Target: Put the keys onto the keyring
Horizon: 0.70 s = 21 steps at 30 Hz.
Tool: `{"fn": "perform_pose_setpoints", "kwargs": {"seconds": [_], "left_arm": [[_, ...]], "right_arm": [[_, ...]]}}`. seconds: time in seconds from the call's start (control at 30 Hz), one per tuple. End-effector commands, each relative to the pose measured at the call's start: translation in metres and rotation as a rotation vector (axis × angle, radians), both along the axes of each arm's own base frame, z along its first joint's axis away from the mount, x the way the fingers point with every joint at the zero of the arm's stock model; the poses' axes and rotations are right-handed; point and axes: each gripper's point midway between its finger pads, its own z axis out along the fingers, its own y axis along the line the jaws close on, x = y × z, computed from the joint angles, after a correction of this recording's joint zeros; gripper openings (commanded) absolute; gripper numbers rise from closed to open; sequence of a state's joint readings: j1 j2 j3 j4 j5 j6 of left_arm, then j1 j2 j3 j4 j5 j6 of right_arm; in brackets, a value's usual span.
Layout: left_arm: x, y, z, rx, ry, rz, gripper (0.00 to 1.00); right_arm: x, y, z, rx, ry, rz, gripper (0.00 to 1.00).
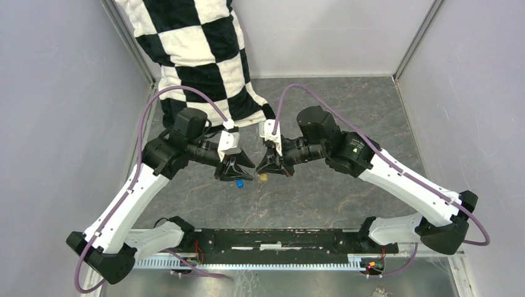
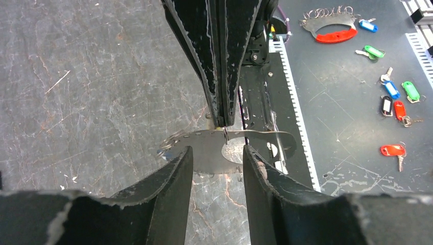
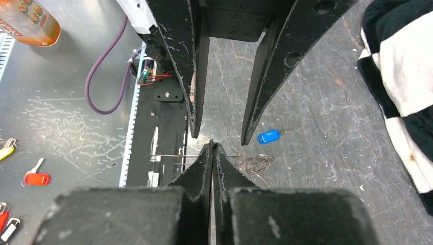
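While the right end effector [image 3: 213, 145] clenches the keyring [image 2: 204, 140], the left end effector [image 2: 217, 149] gapes released, the blue key [image 1: 238, 183] on the worktop [image 1: 322, 198] at its 6 o'clock from above.

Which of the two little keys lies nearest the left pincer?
The blue-headed key, just below the left pincer in the top view; the yellow-headed key lies by the right pincer.
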<state>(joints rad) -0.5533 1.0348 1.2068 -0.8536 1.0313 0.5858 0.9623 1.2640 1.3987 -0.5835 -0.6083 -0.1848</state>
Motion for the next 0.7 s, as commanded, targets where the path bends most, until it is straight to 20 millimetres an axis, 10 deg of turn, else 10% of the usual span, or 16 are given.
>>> {"fn": "perform_pose_setpoints", "kwargs": {"seconds": [0.0,0.67], "left_arm": [[-0.003,-0.003,0.020,-0.044,-0.060,-0.048,0.48],[0.004,-0.009,0.019,-0.037,-0.037,-0.042,0.02]], "right_arm": [[0.002,0.006,0.028,0.060,-0.063,0.004,0.01],[-0.002,0.015,0.047,0.117,-0.055,0.008,0.01]]}}
